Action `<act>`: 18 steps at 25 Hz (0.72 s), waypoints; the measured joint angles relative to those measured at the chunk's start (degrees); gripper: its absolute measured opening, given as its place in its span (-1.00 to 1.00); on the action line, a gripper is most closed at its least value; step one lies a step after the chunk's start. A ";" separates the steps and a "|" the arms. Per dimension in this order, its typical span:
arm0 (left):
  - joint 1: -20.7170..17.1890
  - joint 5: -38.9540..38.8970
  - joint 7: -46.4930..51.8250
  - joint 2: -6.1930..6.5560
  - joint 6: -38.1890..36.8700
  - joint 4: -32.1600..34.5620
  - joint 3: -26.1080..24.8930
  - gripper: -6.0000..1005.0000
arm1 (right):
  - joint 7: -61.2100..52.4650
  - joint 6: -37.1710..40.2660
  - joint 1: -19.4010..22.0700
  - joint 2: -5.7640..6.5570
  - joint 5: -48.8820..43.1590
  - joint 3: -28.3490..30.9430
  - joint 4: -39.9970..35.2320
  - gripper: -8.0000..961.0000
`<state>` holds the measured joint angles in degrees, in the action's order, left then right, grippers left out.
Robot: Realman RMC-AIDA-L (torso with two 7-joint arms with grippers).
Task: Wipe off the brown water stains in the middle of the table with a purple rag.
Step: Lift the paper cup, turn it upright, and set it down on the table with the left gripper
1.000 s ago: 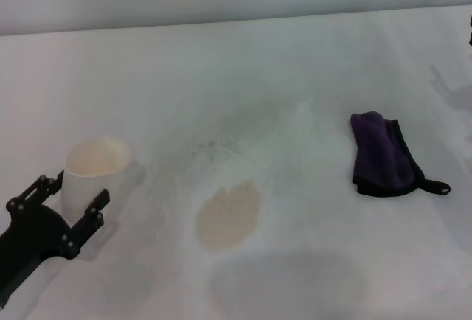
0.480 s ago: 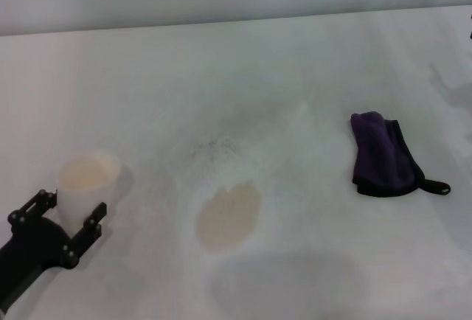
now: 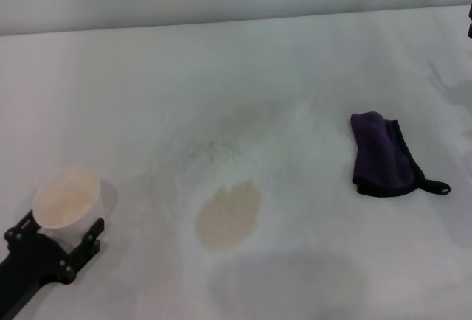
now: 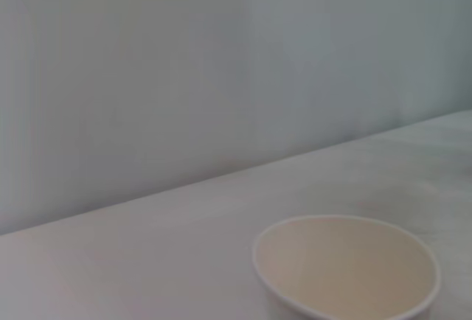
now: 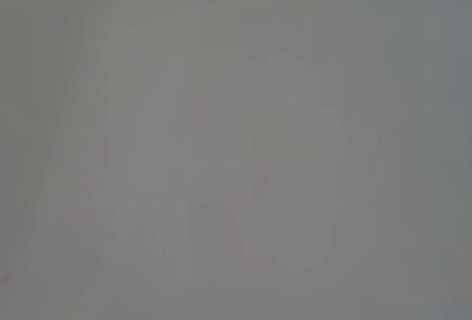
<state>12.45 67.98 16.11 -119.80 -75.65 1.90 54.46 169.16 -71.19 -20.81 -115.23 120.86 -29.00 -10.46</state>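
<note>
Soft, even, dim light; broad grey shadow on the table (image 3: 221,77); right wrist view blank grey.

One of each thing on a single table.

The table (image 3: 243,62) carries one tan stain (image 3: 228,217), one purple rag (image 3: 383,156) and one cream cup (image 3: 68,200). One gripper (image 3: 53,237), the left, shows at the near left edge, its two fingers on either side of the cup. The left wrist view shows the same single cup (image 4: 346,267). A dark sliver at the far right edge cannot be identified.
</note>
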 joint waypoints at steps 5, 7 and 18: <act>-0.17 -1.31 -0.89 0.01 -0.34 -0.62 0.15 0.57 | 0.02 0.00 -0.02 0.00 -0.02 0.00 0.00 0.82; -0.18 -1.34 -1.16 0.00 -0.43 -0.66 0.14 0.65 | 0.03 -0.11 -0.01 0.00 -0.19 0.00 0.00 0.82; -3.00 -2.49 -7.10 -0.22 -4.49 -3.29 -0.02 0.78 | -0.06 -1.01 0.59 0.00 -0.45 -0.56 -0.41 0.82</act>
<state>9.44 65.49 9.00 -120.03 -80.14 -1.38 54.44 169.10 -72.20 -20.22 -115.23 120.41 -29.56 -10.87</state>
